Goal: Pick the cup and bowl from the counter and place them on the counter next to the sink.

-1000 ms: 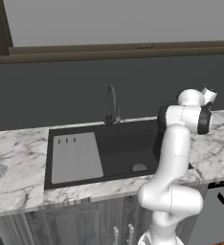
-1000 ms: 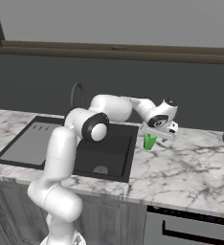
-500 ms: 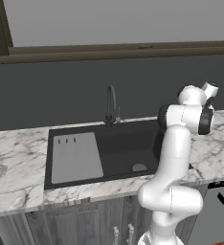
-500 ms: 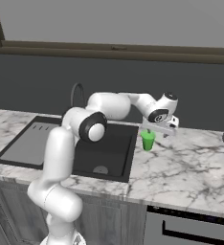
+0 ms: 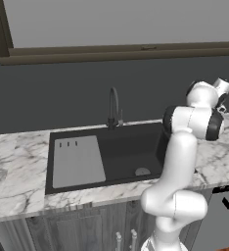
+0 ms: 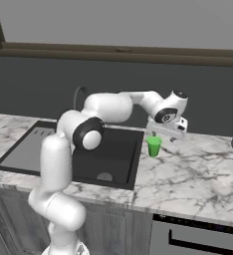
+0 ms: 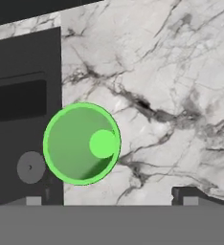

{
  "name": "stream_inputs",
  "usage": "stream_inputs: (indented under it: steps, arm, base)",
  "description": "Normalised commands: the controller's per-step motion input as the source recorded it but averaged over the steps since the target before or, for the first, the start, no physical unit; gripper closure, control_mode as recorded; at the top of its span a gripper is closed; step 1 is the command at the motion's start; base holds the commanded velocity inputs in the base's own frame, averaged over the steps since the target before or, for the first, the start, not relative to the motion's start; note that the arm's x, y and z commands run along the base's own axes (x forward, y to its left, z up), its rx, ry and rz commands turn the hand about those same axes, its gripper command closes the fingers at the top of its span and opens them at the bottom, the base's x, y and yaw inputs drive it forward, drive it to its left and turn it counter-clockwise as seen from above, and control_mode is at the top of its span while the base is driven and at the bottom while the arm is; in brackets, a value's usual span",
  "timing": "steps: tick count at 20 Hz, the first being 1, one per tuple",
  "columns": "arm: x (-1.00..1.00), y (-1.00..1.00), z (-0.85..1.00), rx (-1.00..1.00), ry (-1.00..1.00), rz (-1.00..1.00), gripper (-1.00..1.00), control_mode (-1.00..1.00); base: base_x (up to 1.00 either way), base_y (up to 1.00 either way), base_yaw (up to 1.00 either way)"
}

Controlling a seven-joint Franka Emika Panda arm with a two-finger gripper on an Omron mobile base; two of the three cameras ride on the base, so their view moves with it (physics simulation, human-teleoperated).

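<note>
Cup, the small bright green plain tumbler without handle, is standing upright on the white marble counter with grey veins, just below the two-finger gripper and slightly toward the basin side of it, right beside the edge of the black rectangular recessed sink. Compared with a second ago, the gripper is sitting higher: then it was down around the tumbler, and now it is hanging above the rim with its jaws spread wide and nothing between them. In the hand view the open mouth of the cup is lying between the two dark fingertips but nearer to one of them, and it is touching neither. I am judging from this that the cup is released and that its part of the task is done, because it is resting next to the sink. I am counting one cup, one sink with one dark curved faucet, and one gripper; the bowl is what the arm is needing to fetch next.
</note>
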Motion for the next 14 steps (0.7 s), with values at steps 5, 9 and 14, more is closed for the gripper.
stream_inputs:
  steps: [5, 9, 14]
  arm:
    - [-0.90, 0.51, 0.00, 0.00, 0.00, 0.00, -1.00, -1.00]
    - [-0.82, 0.68, 0.14, 0.00, 0.00, 0.00, -1.00, -1.00]
    - [-0.74, 0.67, 0.40, 0.00, 0.00, 0.00, -1.00, -1.00]
  base:
    - [0.00, 0.00, 0.00]
    - [0.00, 0.00, 0.00]
    - [0.00, 0.00, 0.00]
